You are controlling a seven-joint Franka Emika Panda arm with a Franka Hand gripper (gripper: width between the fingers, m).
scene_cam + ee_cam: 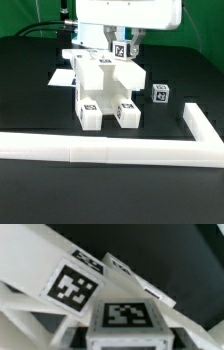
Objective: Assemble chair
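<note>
1. Exterior view: one pincer [123, 52] hangs from the white arm, with its jaws on either side of one small tagged block [122, 45]. The jaws appear closed on that block.
2. One partly built chair [100, 85] stands on the black table [30, 110], directly beneath the pincer. Its upper edge is just under the held block. Whether block and chair touch cannot be told.
3. The chair shows two blocky feet on the side away from the pincer. Each foot carries one square tag, two tags in all.
4. One loose cube [160, 93] with two visible tags sits on the table to the exterior view's right of the pincer. It is lower in the picture than the pincer and apart from the chair.
5. One long white L-shaped rail [110, 150] lies well apart from the pincer, beyond the chair's feet, and turns a corner at the exterior view's right.
6. Wrist view: the tagged block [126, 315] sits close up between the jaws and shows one tag face.
7. Beyond the block, white slabs of the chair [40, 258] run slantwise. They bear one large tag and at least two smaller tags, all blurred.
</note>
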